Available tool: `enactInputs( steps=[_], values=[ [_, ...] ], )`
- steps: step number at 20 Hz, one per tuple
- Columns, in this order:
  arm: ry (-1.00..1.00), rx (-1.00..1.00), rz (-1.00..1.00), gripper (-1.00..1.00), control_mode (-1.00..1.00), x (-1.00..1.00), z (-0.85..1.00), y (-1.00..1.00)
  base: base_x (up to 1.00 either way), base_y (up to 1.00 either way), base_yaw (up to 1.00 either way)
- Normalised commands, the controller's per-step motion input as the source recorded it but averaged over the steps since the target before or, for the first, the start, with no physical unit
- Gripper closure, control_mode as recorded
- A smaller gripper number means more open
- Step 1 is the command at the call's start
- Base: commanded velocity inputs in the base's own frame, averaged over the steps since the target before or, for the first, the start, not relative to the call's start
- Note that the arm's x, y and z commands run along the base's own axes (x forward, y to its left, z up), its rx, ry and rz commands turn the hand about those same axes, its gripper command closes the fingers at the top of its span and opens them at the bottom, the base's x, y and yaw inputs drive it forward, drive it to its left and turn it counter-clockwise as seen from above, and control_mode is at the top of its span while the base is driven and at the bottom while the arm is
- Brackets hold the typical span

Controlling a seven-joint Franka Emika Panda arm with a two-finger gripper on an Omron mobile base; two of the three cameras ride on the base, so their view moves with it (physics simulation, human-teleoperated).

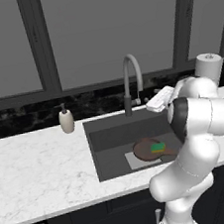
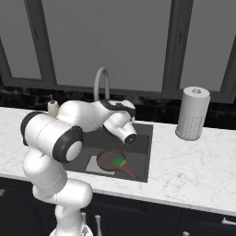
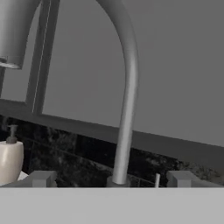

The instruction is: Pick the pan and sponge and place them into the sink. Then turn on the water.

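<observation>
Gripper [image 3: 111, 179], fingers spread and empty, faces the upright faucet [image 3: 127, 109] directly ahead; its thin lever [image 3: 157, 180] stands just right.

The robot arm [image 1: 197, 137] is glossy white with rounded, thick segments and dark grey bands at its joints. The 2 finger tips [image 3: 41, 178] are small grey blocks.

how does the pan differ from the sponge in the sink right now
The pan is round, dark brown and wide; the sponge is a small green and yellow rectangle. The pan lies on the sink floor, while the sponge rests on the pan. The pan has a handle; the sponge has none. Both are inside the sink.
</observation>
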Motion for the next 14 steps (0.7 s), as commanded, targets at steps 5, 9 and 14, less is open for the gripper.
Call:
enactInputs(
  steps=[5, 9, 14],
  values=[
    [0.00, 0.06, 0.06, -1.00, -1.00, 0.46, -0.15, -0.08, 0.00, 0.00, 0.00],
    [0.00, 0.05, 0.05, -1.00, -1.00, 0.48, -0.16, -0.05, 0.00, 0.00, 0.00],
    [0.00, 0.00, 0.02, -1.00, -1.00, 0.42, -0.26, 0.00, 0.00, 0.00, 0.00]
  ],
)
